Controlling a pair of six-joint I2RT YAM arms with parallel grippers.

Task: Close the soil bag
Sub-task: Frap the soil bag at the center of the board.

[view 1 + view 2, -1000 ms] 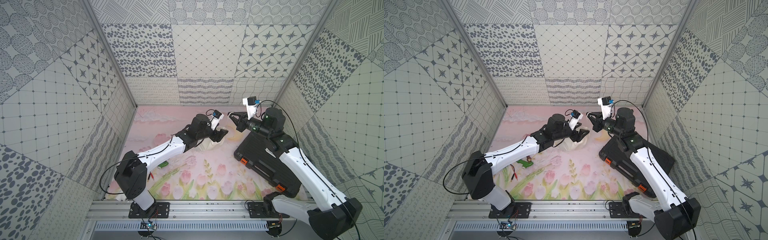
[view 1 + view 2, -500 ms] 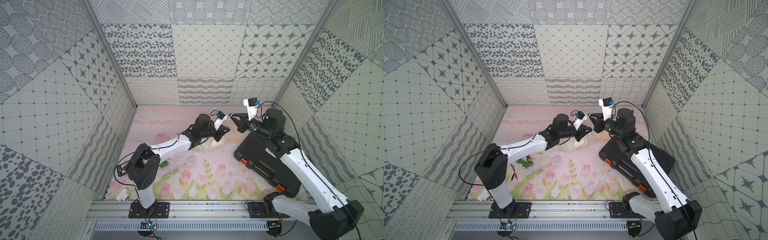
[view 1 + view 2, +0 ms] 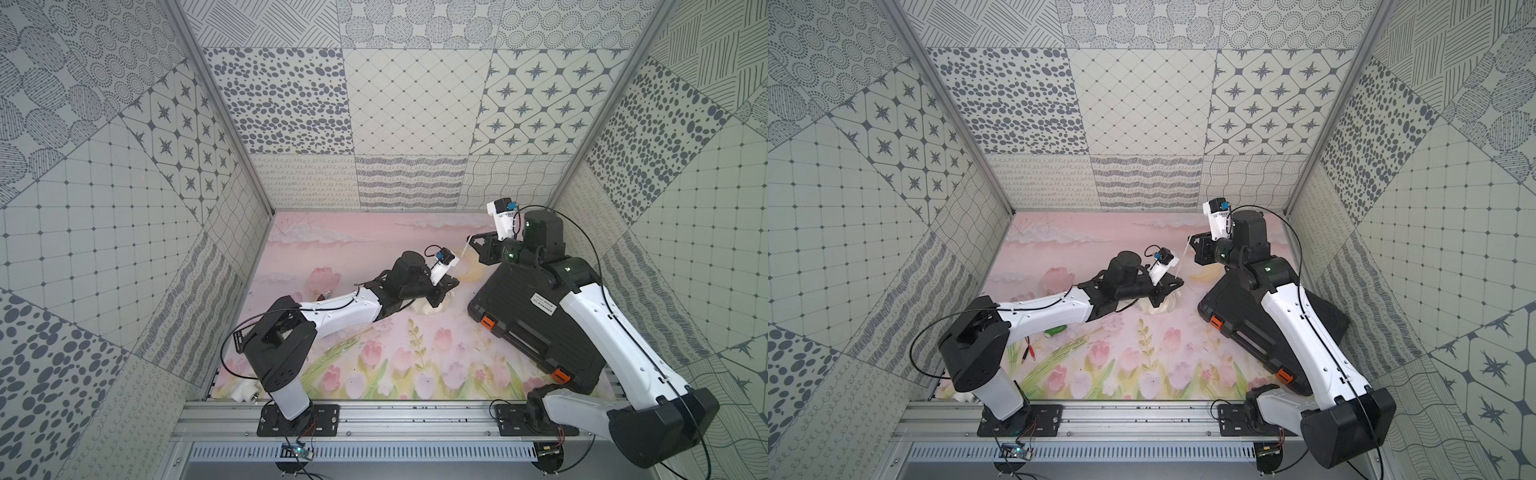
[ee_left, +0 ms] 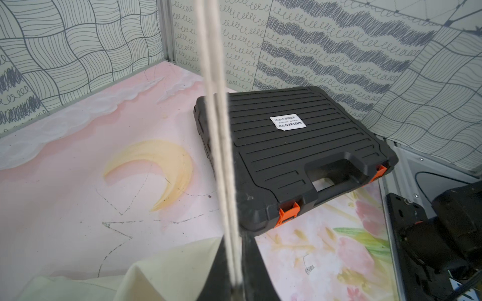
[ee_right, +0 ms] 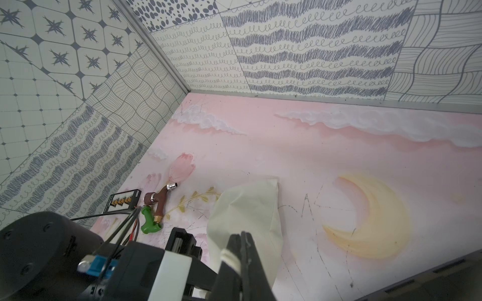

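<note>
Landmark: a black ribbed hard plastic case (image 3: 511, 299) (image 3: 1229, 307) (image 4: 300, 146) with orange latches lay flat on the pink painted desk (image 3: 353, 257) (image 5: 313, 156), partly under the right arm in both top views.
Soil bag: the cream cloth soil bag (image 3: 432, 305) (image 3: 1160, 306) (image 4: 167, 276) (image 5: 247, 216) sat slumped and wrinkled on the desk. It was near the case, off the corner facing the left arm, with a strip of bare desk between them.
Cord: a thin white cord (image 3: 463, 255) (image 3: 1182, 259) (image 4: 221, 156) (image 5: 229, 256) ran as two strands side by side. It was stretched straight from the bag's top up towards the far corner of the case.
Left end effector: the left end effector (image 3: 451, 286) (image 3: 1177, 284) (image 4: 236, 242) was narrow, its dark fingers drawn in on the two strands right at the bag's top, on the bag's side of the case.
Right end effector: the right end effector (image 3: 471, 239) (image 3: 1192, 240) (image 5: 241, 234) was clamped tight, pinching the upper end of the cord. It was raised off the desk just past the case's far corner.
Bag mouth: it was hidden under the left end effector in both top views, so how far it was drawn in could not be told.
Other things: a green T-shaped plastic handle (image 5: 147, 226), a brown tap with a metal spout (image 5: 160, 200) and a small black board with gold connectors (image 5: 122, 202) lay together, well apart from the case and beyond the bag.
</note>
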